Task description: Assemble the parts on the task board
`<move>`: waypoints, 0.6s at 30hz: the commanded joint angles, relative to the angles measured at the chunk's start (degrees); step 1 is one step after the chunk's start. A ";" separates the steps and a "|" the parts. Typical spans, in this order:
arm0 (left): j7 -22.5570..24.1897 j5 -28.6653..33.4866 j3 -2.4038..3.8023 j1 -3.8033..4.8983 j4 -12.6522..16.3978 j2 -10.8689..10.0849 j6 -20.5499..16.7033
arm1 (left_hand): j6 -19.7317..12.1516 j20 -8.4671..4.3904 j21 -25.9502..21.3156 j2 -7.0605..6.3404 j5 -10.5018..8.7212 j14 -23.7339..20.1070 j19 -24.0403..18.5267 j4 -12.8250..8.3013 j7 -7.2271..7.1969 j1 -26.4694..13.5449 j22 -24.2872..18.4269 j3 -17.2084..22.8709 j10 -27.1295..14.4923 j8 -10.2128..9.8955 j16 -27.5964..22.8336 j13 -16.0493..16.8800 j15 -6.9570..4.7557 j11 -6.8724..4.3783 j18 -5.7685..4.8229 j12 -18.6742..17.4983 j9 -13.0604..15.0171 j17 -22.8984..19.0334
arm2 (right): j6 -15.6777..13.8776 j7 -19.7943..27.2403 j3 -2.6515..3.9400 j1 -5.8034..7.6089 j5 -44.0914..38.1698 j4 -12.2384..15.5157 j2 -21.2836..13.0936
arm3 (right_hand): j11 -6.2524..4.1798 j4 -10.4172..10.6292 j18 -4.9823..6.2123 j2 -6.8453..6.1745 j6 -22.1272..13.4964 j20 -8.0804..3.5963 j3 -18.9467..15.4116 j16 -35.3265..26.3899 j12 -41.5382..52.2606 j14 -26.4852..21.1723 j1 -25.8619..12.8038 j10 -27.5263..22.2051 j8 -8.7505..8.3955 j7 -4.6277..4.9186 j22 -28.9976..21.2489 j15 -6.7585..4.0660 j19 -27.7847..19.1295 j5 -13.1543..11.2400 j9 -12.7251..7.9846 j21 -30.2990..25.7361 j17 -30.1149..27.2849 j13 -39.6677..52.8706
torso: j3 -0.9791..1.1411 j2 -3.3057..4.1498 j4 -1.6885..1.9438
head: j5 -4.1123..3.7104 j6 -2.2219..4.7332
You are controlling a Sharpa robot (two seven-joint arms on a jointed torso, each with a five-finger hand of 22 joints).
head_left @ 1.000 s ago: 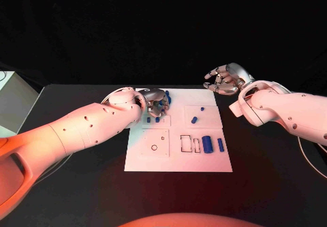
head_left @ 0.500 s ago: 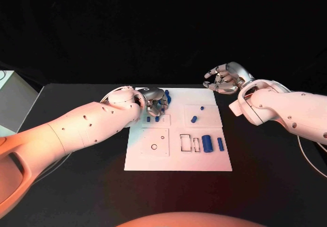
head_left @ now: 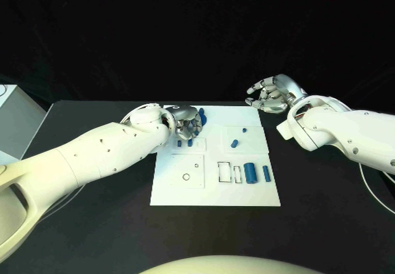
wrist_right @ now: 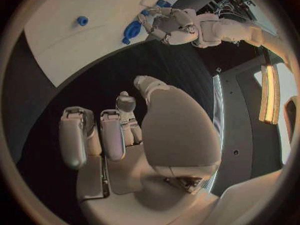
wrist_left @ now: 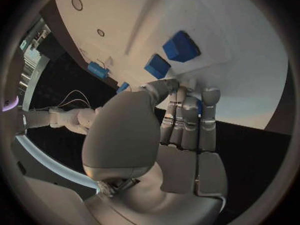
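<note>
white rectangular task board (head_left: 216, 171) lies flat mid-table in the head view; left hand (head_left: 186, 124) rests over its far-left corner, fingers curled down onto a dark blue part (head_left: 201, 119); whether it is gripped cannot be told; small blue parts (head_left: 256, 173) stand in the board's near-right section; right hand (head_left: 271, 95) hovers beyond the far-right corner, fingers curled loosely on nothing. left wrist view: left hand (wrist_left: 178, 125) fingers lie close together, tips on the board (wrist_left: 244, 65) beside two blue blocks (wrist_left: 170, 55). right wrist view: right hand (wrist_right: 119, 132) fingers bent, apart, empty above black table (wrist_right: 112, 70).
</note>
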 commanded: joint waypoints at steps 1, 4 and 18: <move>-1.01 -0.69 -0.18 -0.23 -0.19 -0.02 1.88 | 0.54 -0.10 0.53 0.14 -0.06 0.32 0.33 -0.50 0.16 0.57 0.51 0.10 0.66 -0.13 0.34 -0.03 -0.07 -0.02 -0.48 0.52 -0.14 0.09 | 0.15 0.64 0.01 0.00 -0.31 0.05 0.01 | -0.03 -0.04 1.08 -0.43 -0.03 -0.35 0.21 -0.36 -0.20 3.02 -0.33 -0.11 0.29 0.30 9.96 -0.41 2.84 0.38 0.05 -0.17 3.67 -0.05 | 0.03 -0.04 0.00 | -0.02 0.05; -0.89 -0.69 -0.18 -0.23 -0.21 0.01 1.75 | 0.75 -0.22 1.37 0.43 -0.09 0.72 0.68 -0.96 0.27 0.77 1.33 0.38 1.04 -0.14 0.80 -0.05 -0.16 -0.10 -0.61 0.74 -0.26 0.44 | 0.14 0.66 0.01 0.00 -0.30 0.08 0.00 | -0.03 -0.04 1.08 -0.43 -0.03 -0.35 0.21 -0.36 -0.20 3.02 -0.33 -0.11 0.29 0.30 9.96 -0.41 2.84 0.38 0.05 -0.17 3.67 -0.05 | 0.02 -0.02 0.00 | -0.03 0.06; 1.31 1.04 -0.19 -0.22 -0.11 0.15 -0.21 | 2.13 -0.40 2.99 0.50 -0.65 2.14 1.33 -0.60 -0.01 -1.60 3.12 -0.44 2.66 0.26 2.53 -0.62 -0.46 -0.60 -0.95 0.59 -0.40 1.45 | 0.13 0.63 0.01 0.00 -0.30 0.12 -0.03 | -0.03 -0.04 1.08 -0.43 -0.03 -0.35 0.21 -0.36 -0.20 3.02 -0.33 -0.11 0.29 0.30 9.96 -0.41 2.84 0.38 0.05 -0.17 3.67 -0.05 | 0.05 0.00 0.02 | 0.05 0.09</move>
